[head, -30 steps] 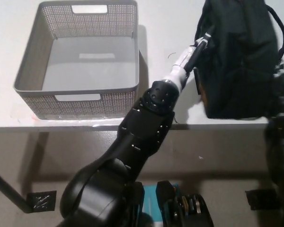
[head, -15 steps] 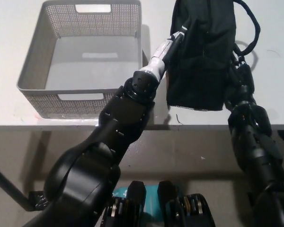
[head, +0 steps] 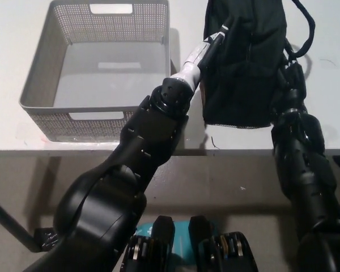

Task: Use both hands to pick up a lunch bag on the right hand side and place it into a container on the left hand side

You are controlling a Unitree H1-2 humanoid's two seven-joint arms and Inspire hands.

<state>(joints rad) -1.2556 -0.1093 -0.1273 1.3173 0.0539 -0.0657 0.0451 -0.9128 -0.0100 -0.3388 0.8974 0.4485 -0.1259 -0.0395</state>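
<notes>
Lunch bag, black and soft-sided, sits at the upper right of the head view, between the robot's two arms. It looks raised off the white surface, with a dark shadow under its lower edge, though whether it fully clears the surface cannot be told. A thin black strap loops out from its right side.

Left robot hand is pressed against the bag's left face. Only the white wrist and a dark part of the hand show against the black fabric, so I cannot tell whether it is grasping or simply pushing flat. Its arm, black and bulky lower down, runs diagonally from the bottom left up to the bag.

Right robot hand is black and lies against the bag's right side. It blends into the black bag, so I cannot tell whether it is clenched or released. Its arm comes up from the bottom right.

A grey perforated plastic basket with cut-out handles stands on the surface at the upper left, beside the bag but apart from it. The left arm lies between the two, close to the basket's near right corner.

The surface ends at a front edge across the middle, with the floor below
</notes>
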